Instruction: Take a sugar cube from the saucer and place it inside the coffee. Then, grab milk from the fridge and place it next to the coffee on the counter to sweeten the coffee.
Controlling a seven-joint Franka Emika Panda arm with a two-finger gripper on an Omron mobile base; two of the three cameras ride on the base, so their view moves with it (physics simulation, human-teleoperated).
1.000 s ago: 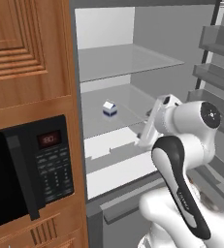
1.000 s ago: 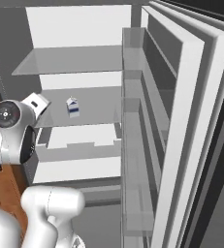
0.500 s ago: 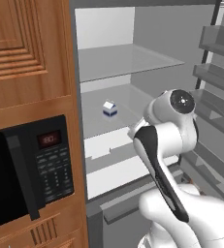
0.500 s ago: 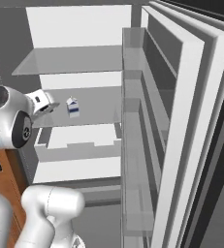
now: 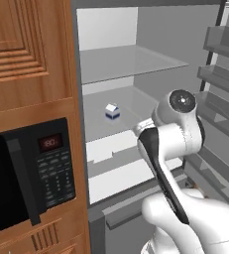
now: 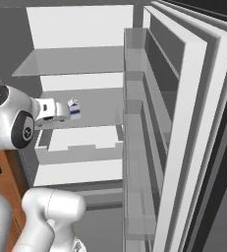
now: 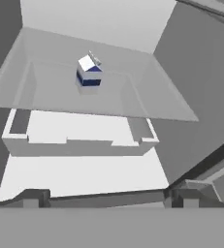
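white milk (image 7: 88, 70) with blue base, pale grey fridge (image 5: 136, 64), black microwave (image 5: 27, 181)

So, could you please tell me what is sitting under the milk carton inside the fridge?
The milk stands upright on a grey shelf in the open fridge. Below that shelf sits a pale drawer; it looks empty.

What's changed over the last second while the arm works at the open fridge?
The arm has swung left across the open fridge, its upper joint sliding from the door racks toward the shelves; in the right base view the hand now sits just left of the milk, not yet touching it. Nothing was grasped or released. The milk has stayed on its middle shelf, and the fridge door and the microwave are unchanged.
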